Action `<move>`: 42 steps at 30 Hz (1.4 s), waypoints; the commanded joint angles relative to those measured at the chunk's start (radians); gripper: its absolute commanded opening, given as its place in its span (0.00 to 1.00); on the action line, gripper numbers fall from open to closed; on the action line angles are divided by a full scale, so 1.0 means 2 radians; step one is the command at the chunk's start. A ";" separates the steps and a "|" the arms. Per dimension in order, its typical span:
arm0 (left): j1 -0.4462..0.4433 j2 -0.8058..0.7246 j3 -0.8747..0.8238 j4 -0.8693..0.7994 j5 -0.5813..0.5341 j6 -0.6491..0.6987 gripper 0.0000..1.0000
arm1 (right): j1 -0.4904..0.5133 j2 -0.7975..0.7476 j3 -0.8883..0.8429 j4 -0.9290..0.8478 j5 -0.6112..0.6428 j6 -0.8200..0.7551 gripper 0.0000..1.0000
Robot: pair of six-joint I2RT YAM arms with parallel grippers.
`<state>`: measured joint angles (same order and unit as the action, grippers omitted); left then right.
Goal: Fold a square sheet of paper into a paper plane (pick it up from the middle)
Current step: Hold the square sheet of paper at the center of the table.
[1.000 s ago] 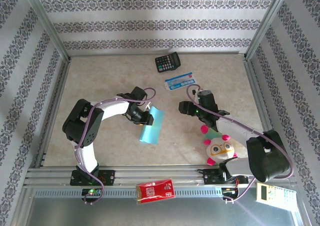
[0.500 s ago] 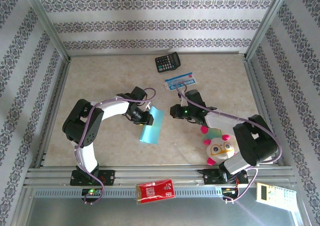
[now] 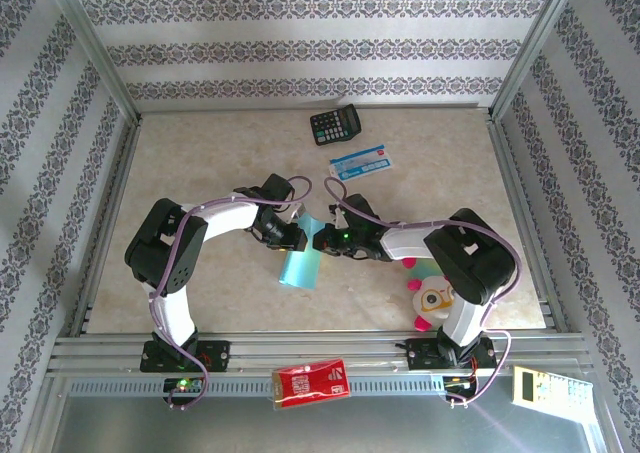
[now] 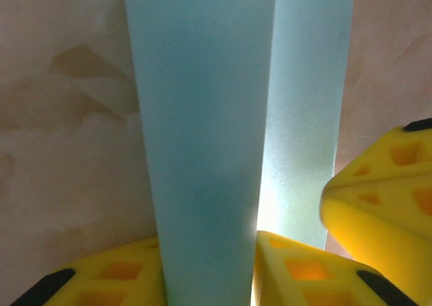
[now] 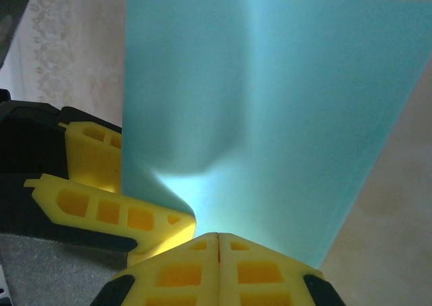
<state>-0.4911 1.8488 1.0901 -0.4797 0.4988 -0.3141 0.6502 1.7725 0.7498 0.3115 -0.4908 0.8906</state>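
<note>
Left gripper [image 3: 288,235] sits part open around the folded square sheet of paper [image 3: 303,263] by its upper left edge, mid-table between the arms. The right gripper [image 3: 322,241] — a second ago open near the plush toy [image 3: 437,298] — has swung across and now pinches the sheet's right edge, fingertips [image 5: 250,259] meeting. Print on the blue-and-white card [image 3: 360,162] and red packet [image 3: 311,384] is too small to read.
</note>
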 commanded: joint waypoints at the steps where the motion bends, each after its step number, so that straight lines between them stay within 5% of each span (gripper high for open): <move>1: 0.001 0.023 -0.022 -0.015 -0.068 0.005 0.35 | 0.008 0.012 0.012 0.024 -0.009 0.025 0.00; 42: 0.001 0.021 -0.022 -0.015 -0.073 0.005 0.35 | 0.018 0.023 -0.020 -0.036 0.057 0.057 0.00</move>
<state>-0.4911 1.8488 1.0889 -0.4786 0.4965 -0.3141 0.6773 1.8038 0.7414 0.3145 -0.4412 0.9977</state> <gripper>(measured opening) 0.352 0.049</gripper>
